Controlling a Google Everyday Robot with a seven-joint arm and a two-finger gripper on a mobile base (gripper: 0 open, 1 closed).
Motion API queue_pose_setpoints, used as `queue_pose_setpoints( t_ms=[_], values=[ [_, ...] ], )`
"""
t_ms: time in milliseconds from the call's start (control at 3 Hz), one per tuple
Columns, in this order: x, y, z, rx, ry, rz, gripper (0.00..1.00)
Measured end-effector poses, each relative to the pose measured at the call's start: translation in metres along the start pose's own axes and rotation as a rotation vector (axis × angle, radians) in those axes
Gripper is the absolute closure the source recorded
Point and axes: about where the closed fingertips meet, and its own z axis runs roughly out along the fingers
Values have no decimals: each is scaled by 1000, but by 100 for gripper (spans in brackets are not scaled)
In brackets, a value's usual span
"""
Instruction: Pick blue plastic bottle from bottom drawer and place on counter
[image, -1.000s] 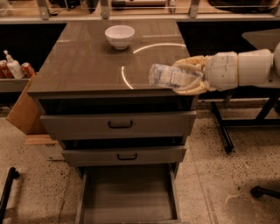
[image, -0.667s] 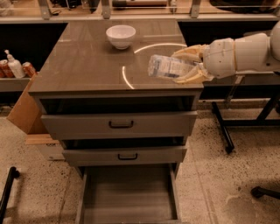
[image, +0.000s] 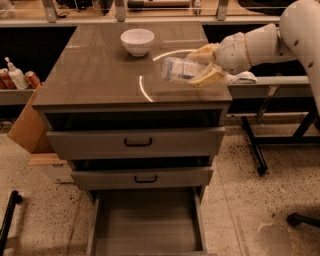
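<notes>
The blue plastic bottle (image: 180, 69) is a small clear bottle with a pale label, held sideways above the right part of the counter (image: 95, 75). My gripper (image: 202, 66) comes in from the right and is shut on the bottle, with one tan finger above it and one below. The bottle's cap end is hidden in the gripper. The bottom drawer (image: 147, 222) is pulled open at the foot of the cabinet and its flat inside shows nothing in it.
A white bowl (image: 137, 41) stands at the back of the counter. The two upper drawers (image: 135, 142) with black handles are slightly open. A pump bottle (image: 16, 75) and cans sit on the left shelf, a cardboard box (image: 27, 125) below. Black table legs (image: 255, 145) stand at right.
My gripper has carried the bottle to the left, from beside the counter's right edge to over its right part.
</notes>
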Motion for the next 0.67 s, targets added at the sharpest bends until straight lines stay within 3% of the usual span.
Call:
queue_pose_setpoints(
  t_ms=[667],
  values=[
    [12, -15, 36, -61, 11, 67, 51]
  ],
)
